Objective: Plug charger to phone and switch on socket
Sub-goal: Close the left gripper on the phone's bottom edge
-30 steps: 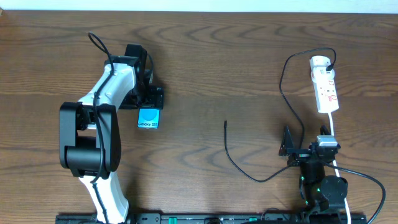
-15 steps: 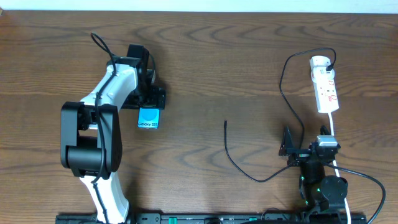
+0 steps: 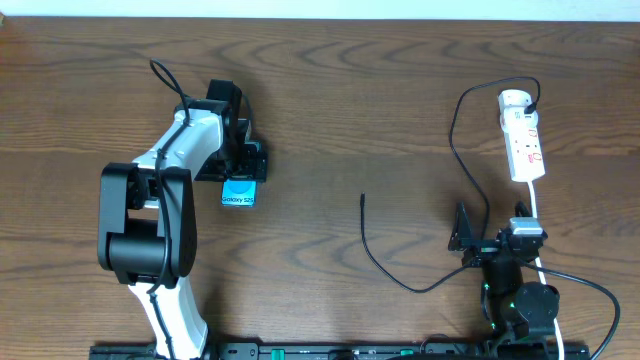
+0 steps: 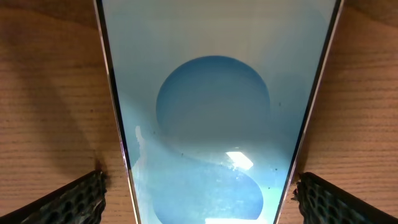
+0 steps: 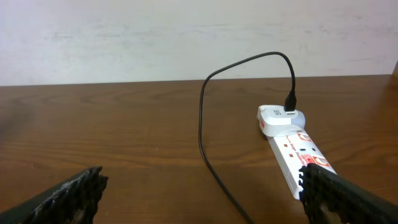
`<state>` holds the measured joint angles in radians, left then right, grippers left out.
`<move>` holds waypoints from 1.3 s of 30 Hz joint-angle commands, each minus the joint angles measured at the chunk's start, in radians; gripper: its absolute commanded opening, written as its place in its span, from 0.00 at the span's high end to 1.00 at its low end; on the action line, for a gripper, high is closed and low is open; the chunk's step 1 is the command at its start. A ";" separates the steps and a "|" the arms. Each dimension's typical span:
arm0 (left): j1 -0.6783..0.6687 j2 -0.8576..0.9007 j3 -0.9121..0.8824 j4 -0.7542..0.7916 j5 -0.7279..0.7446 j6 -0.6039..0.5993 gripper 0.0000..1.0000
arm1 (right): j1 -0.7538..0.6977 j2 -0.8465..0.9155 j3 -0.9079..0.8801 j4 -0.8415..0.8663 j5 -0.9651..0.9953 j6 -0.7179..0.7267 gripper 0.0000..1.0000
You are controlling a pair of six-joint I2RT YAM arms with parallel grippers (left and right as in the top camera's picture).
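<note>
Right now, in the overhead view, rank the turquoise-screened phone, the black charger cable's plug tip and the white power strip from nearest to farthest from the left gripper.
1. The turquoise-screened phone, directly at the left gripper, left side of the table.
2. The black charger cable's plug tip, mid-table.
3. The white power strip, far right.

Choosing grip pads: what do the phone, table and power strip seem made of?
Phone: glossy glass front, probably, as it mirrors a bright light spot. Table: brown wood or wood-look laminate, grain lines showing, low sheen. Power strip: smooth white plastic, judging by its moulded rounded end.
</note>
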<state>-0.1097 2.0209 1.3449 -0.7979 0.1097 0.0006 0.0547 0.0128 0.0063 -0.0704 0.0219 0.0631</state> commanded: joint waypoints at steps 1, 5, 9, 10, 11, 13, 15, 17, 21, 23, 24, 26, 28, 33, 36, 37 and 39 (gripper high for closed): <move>-0.001 0.006 -0.007 0.007 0.010 0.014 0.02 | -0.008 -0.002 -0.001 -0.004 -0.002 -0.009 0.01; -0.001 0.006 -0.007 0.023 0.010 0.014 0.02 | -0.008 -0.002 -0.001 -0.004 -0.002 -0.009 0.01; -0.001 0.006 -0.007 0.039 0.010 0.014 0.02 | -0.008 -0.002 -0.001 -0.004 -0.002 -0.009 0.01; -0.001 0.006 -0.007 0.043 0.010 0.014 0.02 | -0.008 -0.002 -0.001 -0.004 -0.002 -0.009 0.01; -0.001 0.006 -0.007 0.046 0.010 0.014 0.02 | -0.008 -0.001 -0.001 -0.004 -0.002 -0.009 0.01; -0.001 0.006 -0.007 0.052 0.010 0.015 0.02 | -0.008 -0.002 -0.001 -0.004 -0.002 -0.009 0.01; -0.001 0.006 -0.007 0.058 0.010 0.018 0.02 | -0.008 -0.002 -0.001 -0.004 -0.002 -0.009 0.01; -0.001 0.006 -0.007 0.063 0.010 0.025 0.02 | -0.008 -0.002 -0.001 -0.004 -0.002 -0.009 0.01; -0.001 0.006 -0.007 0.064 0.009 0.034 0.02 | -0.008 -0.001 -0.001 -0.004 -0.002 -0.009 0.01; -0.001 0.006 -0.007 0.064 0.009 0.044 0.02 | -0.008 -0.002 -0.001 -0.004 -0.002 -0.009 0.01; -0.001 0.006 -0.007 0.065 0.009 0.048 0.02 | -0.008 -0.002 -0.001 -0.004 -0.002 -0.009 0.01; -0.001 0.006 -0.007 0.071 0.009 0.048 0.02 | -0.008 -0.002 -0.001 -0.004 -0.002 -0.009 0.01; -0.001 0.006 -0.007 0.079 0.009 0.048 0.02 | -0.008 -0.002 -0.001 -0.004 -0.002 -0.009 0.01; -0.001 0.006 -0.007 0.093 0.009 0.048 0.02 | -0.008 -0.002 -0.001 -0.004 -0.002 -0.009 0.01; -0.001 0.006 -0.007 0.090 0.009 0.047 0.02 | -0.008 -0.002 -0.001 -0.004 -0.002 -0.009 0.01; -0.001 0.006 -0.007 0.089 0.009 0.047 0.02 | -0.008 -0.002 -0.001 -0.004 -0.002 -0.009 0.01; -0.001 0.006 -0.007 0.082 0.009 0.047 0.02 | -0.008 -0.001 -0.001 -0.004 -0.002 -0.009 0.01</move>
<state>-0.1097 2.0205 1.3449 -0.7071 0.1097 0.0311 0.0547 0.0128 0.0063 -0.0700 0.0219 0.0635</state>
